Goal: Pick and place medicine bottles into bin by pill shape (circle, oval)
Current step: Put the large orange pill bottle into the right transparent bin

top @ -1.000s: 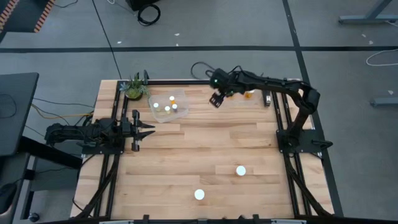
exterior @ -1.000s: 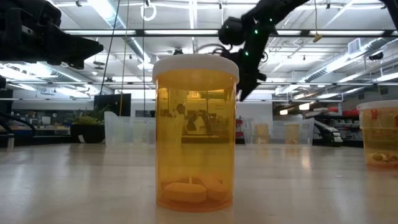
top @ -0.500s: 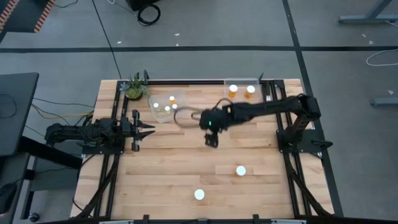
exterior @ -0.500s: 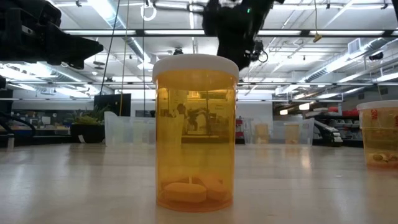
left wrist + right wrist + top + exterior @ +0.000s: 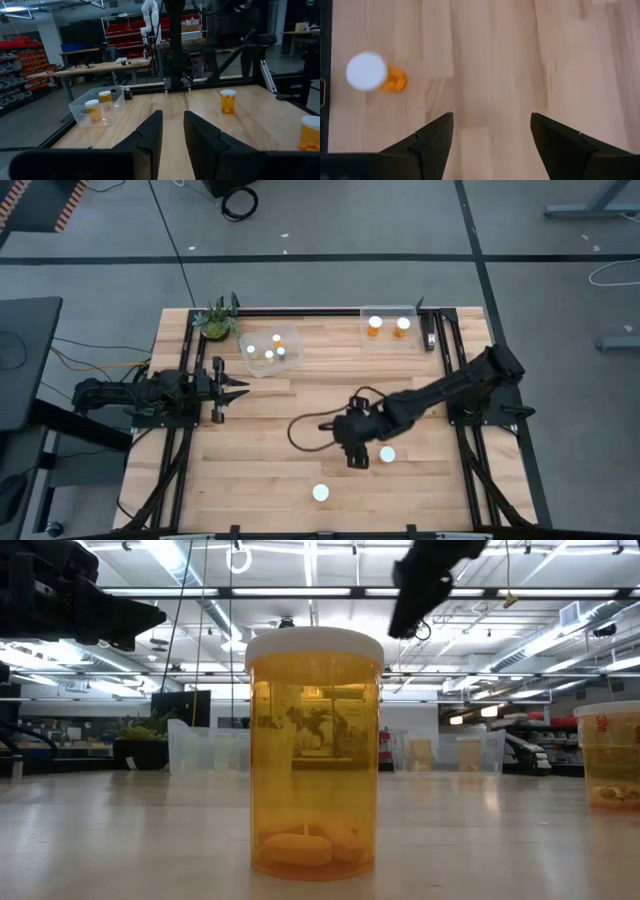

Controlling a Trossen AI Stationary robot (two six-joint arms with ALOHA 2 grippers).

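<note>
Two orange medicine bottles with white caps stand upright on the table: one [image 5: 386, 454] near my right gripper, one [image 5: 320, 493] at the near edge. The nearer one fills the low view [image 5: 314, 750], with oval pills at its bottom. My right gripper [image 5: 358, 458] hovers open and empty just left of the first bottle, which also shows in the right wrist view [image 5: 370, 74] outside the open fingers. My left gripper [image 5: 240, 388] waits at the table's left side, slightly open and empty [image 5: 173, 132].
A clear bin [image 5: 292, 340] at the far left holds several bottles. A second clear bin [image 5: 388, 312] at the far right holds two orange bottles. A small plant [image 5: 215, 320] stands at the far left corner. A black cable [image 5: 300, 430] loops beside my right gripper.
My right gripper has swung from the far right bin toward the table's near edge and now sits beside the bottle on the near right. It carries nothing. The far right bin, earlier partly covered by the arm, now shows two bottles.
</note>
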